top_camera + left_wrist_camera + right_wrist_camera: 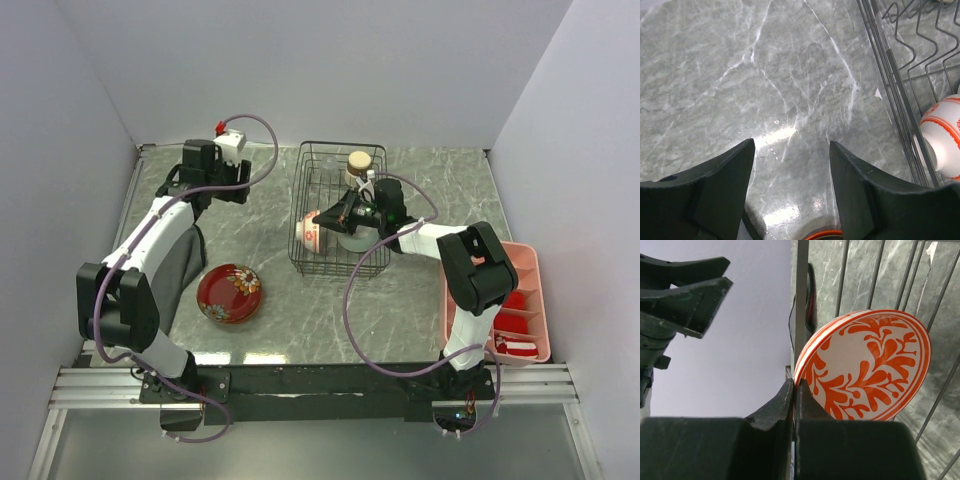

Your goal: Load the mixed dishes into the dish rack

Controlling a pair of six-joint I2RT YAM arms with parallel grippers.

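Note:
My right gripper (pixel 322 222) reaches into the black wire dish rack (pixel 312 160) and is shut on the rim of the white bowl with orange-red pattern (pixel 310 236). In the right wrist view the bowl (pixel 865 365) stands on edge against the rack wires, showing its white side with an orange-red leaf pattern, and the gripper (pixel 795 385) pinches its rim. A small tan cup (pixel 359 162) stands at the rack's back. A pale bowl (pixel 352 241) lies under my right wrist. The glossy red floral bowl (pixel 229 293) sits on the table. My left gripper (pixel 792 145) hangs open over bare marble at back left.
A black cloth (pixel 185 262) lies under my left arm. A pink compartment tray (pixel 528 262) stands at the right edge. The left wrist view shows the rack's side (pixel 892 80) on its right and an orange-red rim (pixel 826 234) at the bottom edge. Walls enclose the table.

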